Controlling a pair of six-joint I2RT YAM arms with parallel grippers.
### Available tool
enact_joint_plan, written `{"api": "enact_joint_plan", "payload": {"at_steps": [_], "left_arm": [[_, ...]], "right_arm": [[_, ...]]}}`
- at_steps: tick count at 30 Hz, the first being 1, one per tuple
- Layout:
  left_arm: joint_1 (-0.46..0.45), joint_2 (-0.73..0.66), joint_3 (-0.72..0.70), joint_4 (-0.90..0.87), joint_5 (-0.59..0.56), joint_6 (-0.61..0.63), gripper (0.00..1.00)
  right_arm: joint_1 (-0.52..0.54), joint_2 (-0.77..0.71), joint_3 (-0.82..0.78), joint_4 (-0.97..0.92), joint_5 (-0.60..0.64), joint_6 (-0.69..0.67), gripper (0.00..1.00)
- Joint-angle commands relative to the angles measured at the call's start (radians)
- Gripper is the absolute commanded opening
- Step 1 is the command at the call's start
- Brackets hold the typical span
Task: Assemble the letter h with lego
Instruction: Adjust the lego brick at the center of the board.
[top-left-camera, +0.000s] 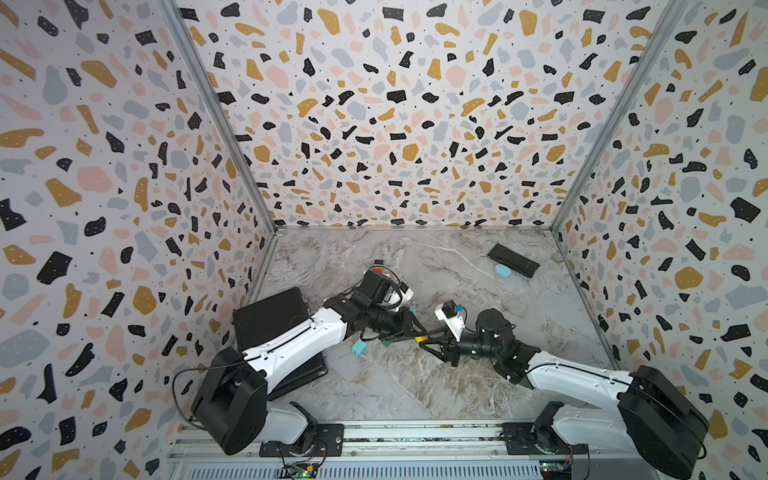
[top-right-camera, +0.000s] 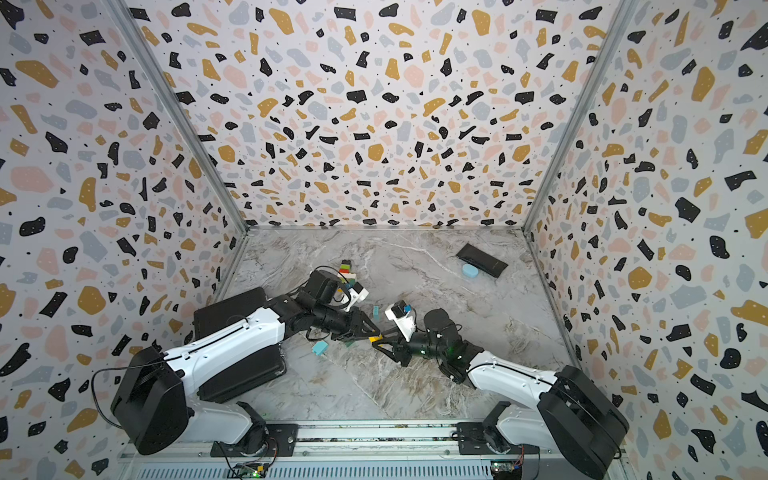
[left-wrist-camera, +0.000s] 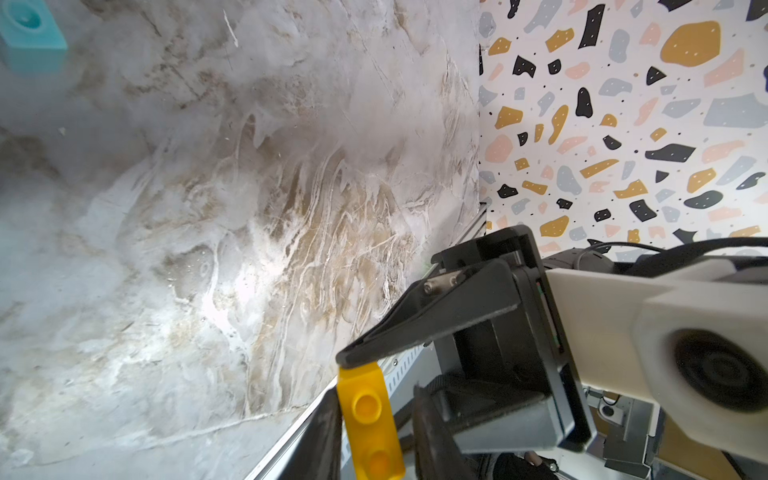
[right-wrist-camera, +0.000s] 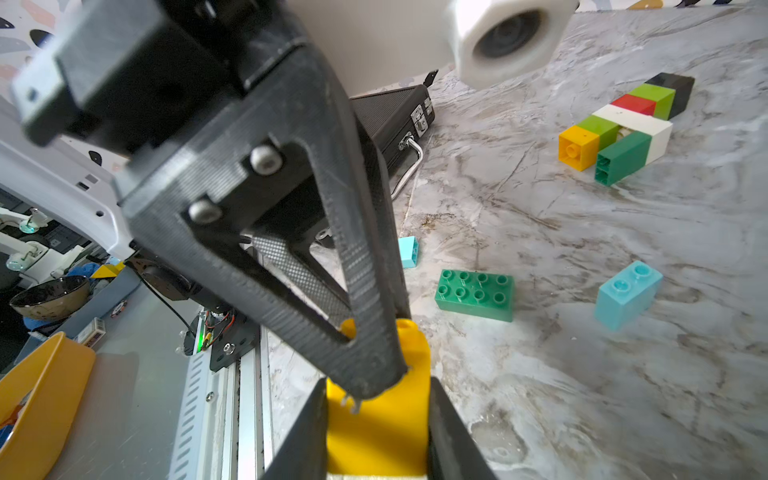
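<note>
Both on yellow brick (left-wrist-camera: 370, 415): right end effector (right-wrist-camera: 378, 399) pinching, left end effector (left-wrist-camera: 376, 399) straddling, clamp unclear; verify before right releases.

A grey marble-patterned tabletop (top-left-camera: 415, 386) carries everything here. On its near left side a black hard case with a metal handle (top-left-camera: 270, 316) lies flat. Far back on the right lies a flat black pouch (top-left-camera: 513, 260), with a smooth pale-blue oval thing (top-left-camera: 502, 270) at its near edge. Toward the far left lies a joined cluster of bricks (right-wrist-camera: 623, 129) in black, lime, red, white, yellow and dark green. Nearer the middle sits a dark green eight-stud brick (right-wrist-camera: 476, 295), studs up, between a light blue two-stud brick (right-wrist-camera: 629, 293) and a second light blue brick (right-wrist-camera: 408, 251).
</note>
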Motion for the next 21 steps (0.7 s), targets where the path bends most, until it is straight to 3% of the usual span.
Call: {"api": "enact_joint_plan", "payload": {"at_steps": [1,6,12,14,19,21], "left_arm": [[-0.001,-0.001,0.003,0.042,0.054,0.004,0.27],[-0.001,0.004,0.005,0.013,0.091,0.021,0.21],[-0.001,0.000,0.018,-0.049,0.083,0.061,0.04],[0.000,-0.008,0.020,-0.052,0.054,0.062,0.00],[0.001,-0.038,0.043,-0.093,-0.109,0.067,0.00],[-0.001,-0.061,0.031,-0.096,-0.212,0.051,0.00]], "right_arm": [[0.005,-0.020,0.011,-0.039,0.028,-0.015,0.00],[0.005,-0.007,0.020,-0.063,0.057,-0.021,0.00],[0.005,0.009,0.030,-0.089,0.091,-0.023,0.01],[0.005,0.012,0.031,-0.094,0.116,-0.014,0.14],[0.004,-0.025,0.002,-0.078,0.198,0.019,0.69],[0.005,-0.060,-0.024,-0.059,0.239,0.024,0.78]]}}
